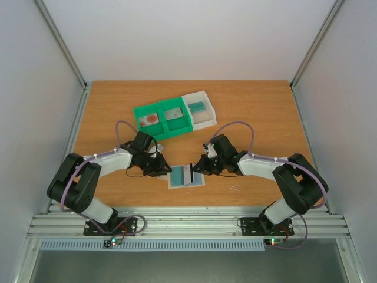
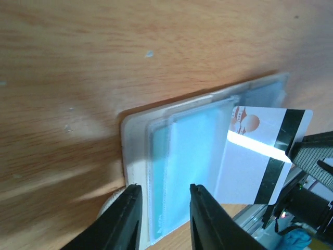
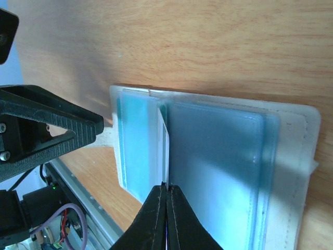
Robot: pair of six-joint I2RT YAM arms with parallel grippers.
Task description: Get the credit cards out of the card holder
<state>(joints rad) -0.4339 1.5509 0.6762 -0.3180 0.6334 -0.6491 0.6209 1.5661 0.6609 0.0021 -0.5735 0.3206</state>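
The card holder [image 1: 177, 182] lies open on the table between my two grippers, with a pale beige border [image 2: 131, 140] and tinted teal and blue sleeves. My right gripper [image 1: 197, 169] [image 3: 166, 186] is shut on the edge of a white card with a dark stripe and an orange circle [image 2: 255, 161], which stands tilted up above the middle of the holder [image 3: 291, 156]. My left gripper [image 1: 164, 170] [image 2: 165, 194] hovers over the holder's left end, jaws apart, nothing between them.
Behind the holder stands a green two-compartment tray [image 1: 148, 111] with a white red-circle card [image 1: 151, 118] and a grey card [image 1: 174, 114]. A white tray [image 1: 207, 96] beside it holds a teal card [image 1: 196, 107]. An aluminium rail [image 1: 188, 224] runs along the near edge.
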